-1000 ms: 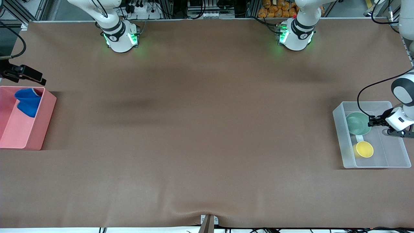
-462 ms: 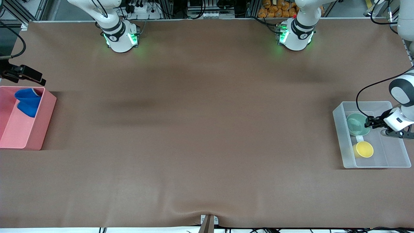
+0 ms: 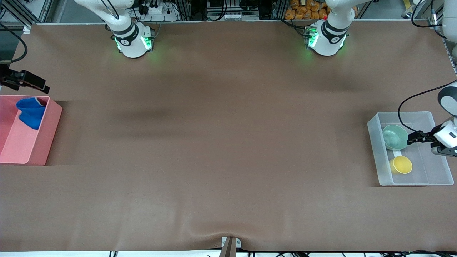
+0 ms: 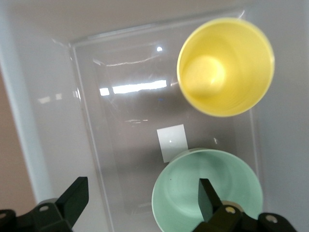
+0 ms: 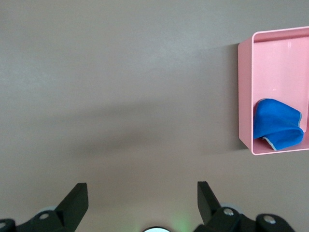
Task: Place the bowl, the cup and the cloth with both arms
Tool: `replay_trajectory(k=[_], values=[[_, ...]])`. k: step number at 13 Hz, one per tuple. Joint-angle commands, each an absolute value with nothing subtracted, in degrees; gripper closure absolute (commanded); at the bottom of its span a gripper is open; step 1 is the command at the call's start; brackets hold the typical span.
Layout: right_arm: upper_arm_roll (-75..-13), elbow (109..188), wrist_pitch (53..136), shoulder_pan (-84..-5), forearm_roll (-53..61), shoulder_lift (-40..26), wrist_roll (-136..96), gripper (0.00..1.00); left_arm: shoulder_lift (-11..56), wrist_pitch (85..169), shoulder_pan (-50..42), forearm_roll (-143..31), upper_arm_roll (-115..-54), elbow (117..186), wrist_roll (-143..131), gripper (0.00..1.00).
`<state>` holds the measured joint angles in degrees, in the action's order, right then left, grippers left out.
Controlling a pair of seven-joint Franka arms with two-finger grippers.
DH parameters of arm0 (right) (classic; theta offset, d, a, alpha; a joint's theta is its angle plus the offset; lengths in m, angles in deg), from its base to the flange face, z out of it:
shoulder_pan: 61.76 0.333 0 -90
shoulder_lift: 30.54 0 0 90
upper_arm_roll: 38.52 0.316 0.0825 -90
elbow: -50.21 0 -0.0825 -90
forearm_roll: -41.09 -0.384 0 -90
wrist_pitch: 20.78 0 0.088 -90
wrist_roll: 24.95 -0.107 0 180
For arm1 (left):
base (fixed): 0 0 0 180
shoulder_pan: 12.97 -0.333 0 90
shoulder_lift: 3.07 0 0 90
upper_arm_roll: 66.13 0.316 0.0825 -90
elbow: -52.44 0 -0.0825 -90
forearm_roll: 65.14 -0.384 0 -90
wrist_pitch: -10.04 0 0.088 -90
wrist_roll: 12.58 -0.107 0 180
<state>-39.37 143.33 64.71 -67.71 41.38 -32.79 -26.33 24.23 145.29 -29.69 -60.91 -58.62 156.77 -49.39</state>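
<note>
1. Take the clear bin (image 3: pixel 433 171) at the left arm's end of the table as your landmark. Nearest the front camera inside it stands the cup (image 3: pixel 402 164), upright, mouth up, a little apart from the bowl.
2. You can expect the cup to be light, stiff and fairly slick. A pinch over its rim, one finger inside and one outside, looks like the surest hold.
3. Farther from the front camera in the same bin sits the bowl (image 3: pixel 395 136), also upright. It is wider than the cup, glossy inside and probably slippery, so take it by the rim wall.
4. The left gripper (image 3: pixel 413 137) is over the bin, just beside the bowl. In the left wrist view its jaws are spread wide and hold nothing, with one fingertip (image 4: pixel 206 195) above the bowl (image 4: pixel 207 193) rim, and the cup (image 4: pixel 225 66) is in view too.
5. At the right arm's end of the table, well apart from the clear bin, the pink bin (image 3: pixel 50 128) holds the cloth (image 3: pixel 31 111), bunched in the corner farthest from the front camera.
6. The cloth is soft and limp; you would pinch a raised fold, and it will sag when lifted.
7. The right gripper (image 5: pixel 140 205) waits high over bare table, jaws wide apart and empty, the pink bin (image 5: pixel 245 96) and the cloth (image 5: pixel 278 123) in its view.
</note>
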Motion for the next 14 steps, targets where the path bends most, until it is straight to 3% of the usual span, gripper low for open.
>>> replay_trajectory(k=[1,8,12,14], values=[[-39.1,143.3,63.7,-69.8,41.8,-33.3,-25.7,0.0,21.4,138.9,-28.8,-61.4,-58.7,154.5,-49.7,0.0],[-39.0,143.3,65.3,-69.7,39.5,-33.3,-25.7,0.0,13.1,129.2,-21.9,-61.4,-57.4,153.6,-39.5,0.0],[-39.0,143.5,63.3,-69.7,39.5,-34.1,-25.7,0.0,10.7,125.0,-10.9,-61.4,-51.0,153.1,-30.2,0.0],[-39.0,143.5,63.4,-69.5,39.5,-34.8,-25.7,0.0,9.2,123.9,-9.4,-61.4,-51.0,152.7,-26.0,0.0]])
